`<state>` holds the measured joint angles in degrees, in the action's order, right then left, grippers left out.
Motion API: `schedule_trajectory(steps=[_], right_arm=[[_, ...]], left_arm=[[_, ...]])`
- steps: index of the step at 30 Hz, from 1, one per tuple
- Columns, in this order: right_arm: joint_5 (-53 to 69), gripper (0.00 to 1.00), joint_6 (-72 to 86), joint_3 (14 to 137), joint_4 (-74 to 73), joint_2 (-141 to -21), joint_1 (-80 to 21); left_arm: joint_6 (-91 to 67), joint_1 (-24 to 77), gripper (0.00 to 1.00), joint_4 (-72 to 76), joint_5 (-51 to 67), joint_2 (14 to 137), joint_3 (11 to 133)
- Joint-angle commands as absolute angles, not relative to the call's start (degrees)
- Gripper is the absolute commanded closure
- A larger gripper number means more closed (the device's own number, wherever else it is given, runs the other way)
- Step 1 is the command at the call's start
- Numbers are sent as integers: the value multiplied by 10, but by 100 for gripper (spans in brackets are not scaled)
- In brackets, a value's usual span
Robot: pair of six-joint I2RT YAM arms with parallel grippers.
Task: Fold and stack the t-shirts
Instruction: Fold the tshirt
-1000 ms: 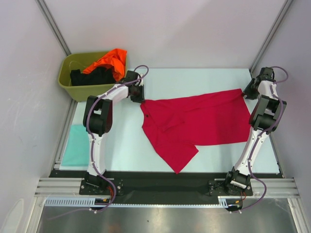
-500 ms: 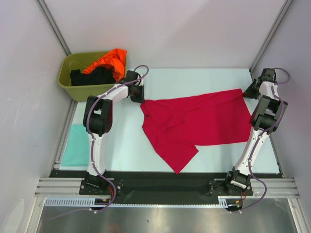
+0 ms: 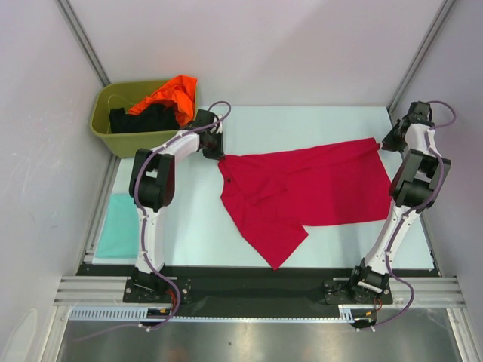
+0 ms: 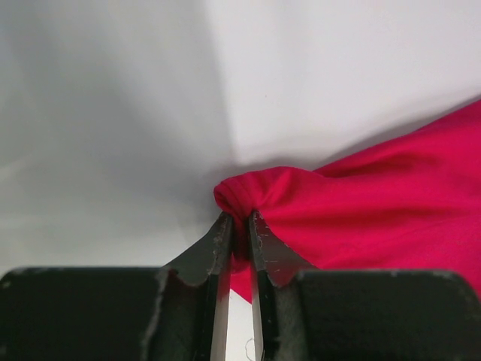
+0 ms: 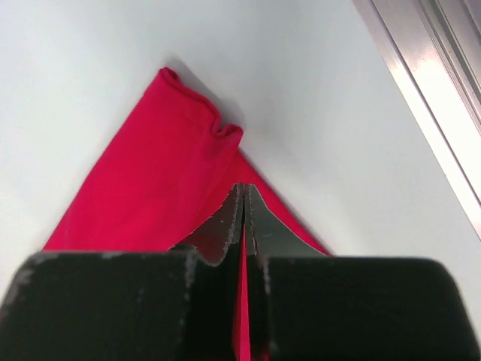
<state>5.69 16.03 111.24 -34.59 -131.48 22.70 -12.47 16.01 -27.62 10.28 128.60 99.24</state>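
A crimson-red t-shirt lies spread and rumpled across the middle of the table, its lower part folded into a point towards the near edge. My left gripper is shut on a bunched bit of cloth at the shirt's far left corner; in the left wrist view the red t-shirt bulges out past the left gripper. My right gripper is shut and empty just above the far right corner. In the right wrist view a thin strip of the red t-shirt lies below and shows between the jaws of the right gripper.
An olive-green tub at the far left holds an orange t-shirt and a black t-shirt. A pale teal t-shirt, folded square, lies by the table's left edge. A metal rail borders the table on the right.
My right gripper is now shut and empty just above the shirt's far right corner and its wrist has shifted slightly outward. The left gripper keeps its hold and the shirt lies as before.
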Motion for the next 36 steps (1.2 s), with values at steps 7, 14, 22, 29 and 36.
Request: schedule_trajectory(steps=[7, 14, 22, 29, 36], right_arm=[[106, 84, 193, 1095, -302, -1297, 235], [114, 75, 207, 1116, -285, -1334, 234], [112, 74, 201, 1120, -280, -1346, 234], [109, 68, 196, 1145, -281, -1361, 234], [117, 67, 194, 1176, -290, -1391, 233]], left_arm=[[-115, 161, 83, -286, 91, 1288, 1022], [-117, 162, 84, -290, 95, 1296, 1029], [-113, 162, 84, -297, 94, 1302, 1036], [-116, 161, 84, -296, 100, 1308, 1039], [-115, 161, 84, -298, 102, 1311, 1040]])
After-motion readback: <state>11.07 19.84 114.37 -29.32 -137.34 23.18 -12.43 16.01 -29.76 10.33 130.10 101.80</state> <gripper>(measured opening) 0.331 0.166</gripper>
